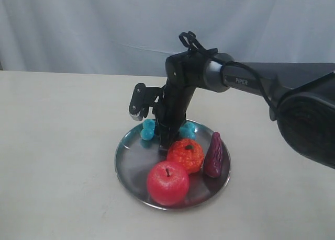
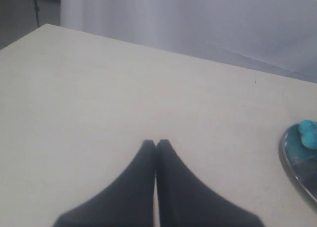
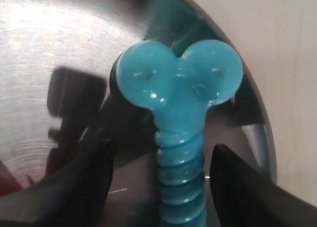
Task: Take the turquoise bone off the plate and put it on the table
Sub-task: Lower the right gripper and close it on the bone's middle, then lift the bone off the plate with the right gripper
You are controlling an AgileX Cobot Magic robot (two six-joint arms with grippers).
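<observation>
The turquoise bone (image 1: pixel 148 129) lies at the back of the silver plate (image 1: pixel 131 159); its knobbed ends show on either side of my right arm. Close up, the bone (image 3: pixel 181 93) has its ribbed shaft between my right gripper's (image 3: pixel 161 160) two fingers, which stand open with gaps on both sides, just over the plate (image 3: pixel 54 54). My right gripper (image 1: pixel 166 141) reaches down onto the bone from behind. My left gripper (image 2: pixel 156 143) is shut and empty over the bare table (image 2: pixel 99 88), with the plate's rim (image 2: pixel 290 162) and one bone end (image 2: pixel 308 133) off to one side.
On the plate also sit a red apple (image 1: pixel 167 182), an orange fruit (image 1: pixel 186 155) and a purple sweet-potato-like piece (image 1: pixel 213 155). Off-white table (image 1: pixel 57 146) surrounds the plate. A pale curtain hangs behind.
</observation>
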